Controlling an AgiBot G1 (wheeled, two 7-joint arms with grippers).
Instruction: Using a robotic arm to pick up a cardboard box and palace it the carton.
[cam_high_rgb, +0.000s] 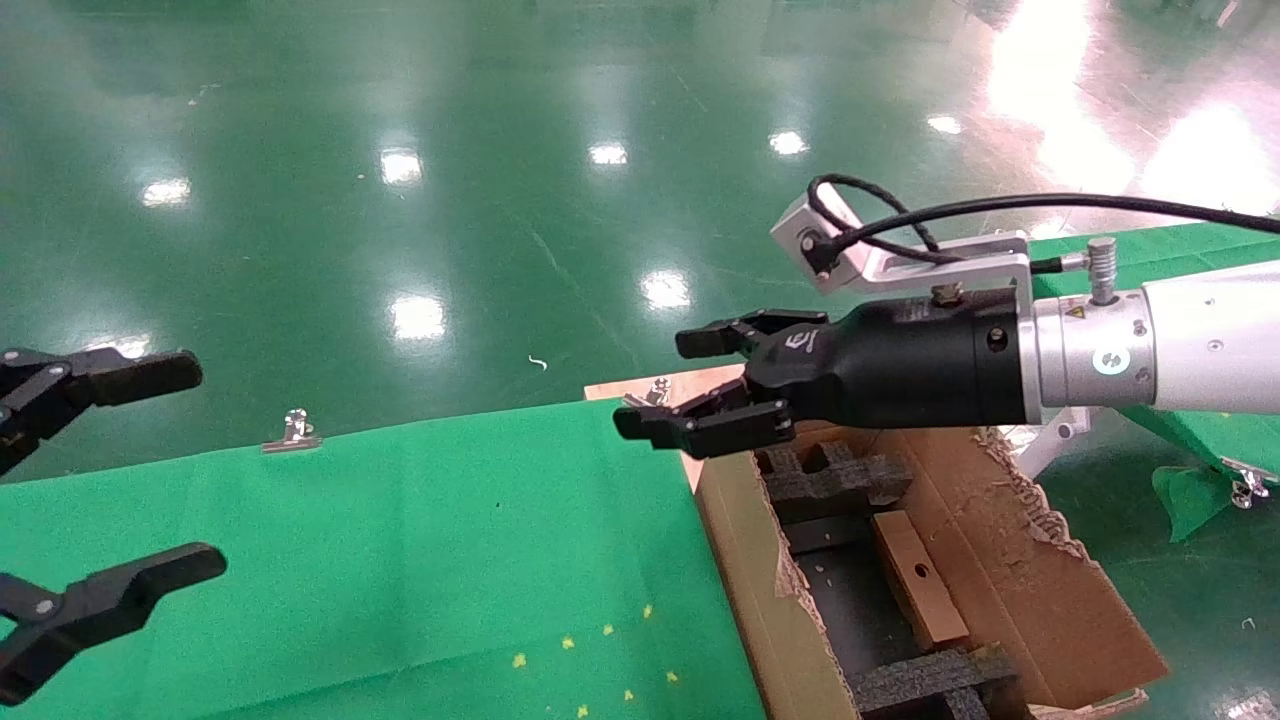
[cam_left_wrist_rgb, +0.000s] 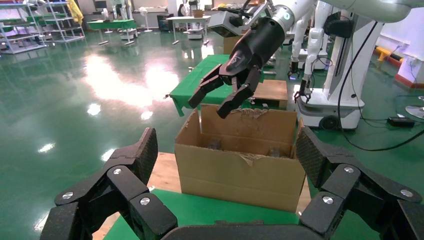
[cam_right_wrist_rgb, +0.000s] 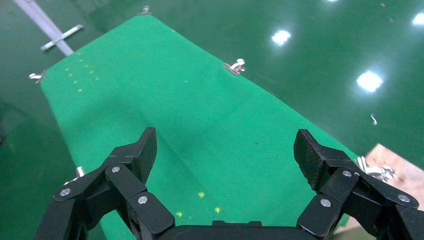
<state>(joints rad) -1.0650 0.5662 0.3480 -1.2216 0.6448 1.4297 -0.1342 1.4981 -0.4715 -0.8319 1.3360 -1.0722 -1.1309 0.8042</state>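
Observation:
The small cardboard box (cam_high_rgb: 918, 580), flat with a round hole, lies inside the carton (cam_high_rgb: 740, 570) between black foam inserts (cam_high_rgb: 830, 480). My right gripper (cam_high_rgb: 668, 385), on the white arm, hovers open and empty above the carton's far end, pointing left over the green cloth. It also shows in the left wrist view (cam_left_wrist_rgb: 207, 107), above the carton (cam_left_wrist_rgb: 240, 170). In its own view the right gripper (cam_right_wrist_rgb: 226, 150) is over bare green cloth. My left gripper (cam_high_rgb: 200, 465) is open and empty at the left edge; in its own view (cam_left_wrist_rgb: 226, 150) it faces the carton's side.
A green-cloth table (cam_high_rgb: 400, 560) lies left of the carton, with metal clips (cam_high_rgb: 292, 432) on its far edge. A wooden board (cam_high_rgb: 690, 385) lies under the carton. A second green table (cam_high_rgb: 1150, 250) stands behind my right arm. Other robots (cam_left_wrist_rgb: 325, 75) stand farther off.

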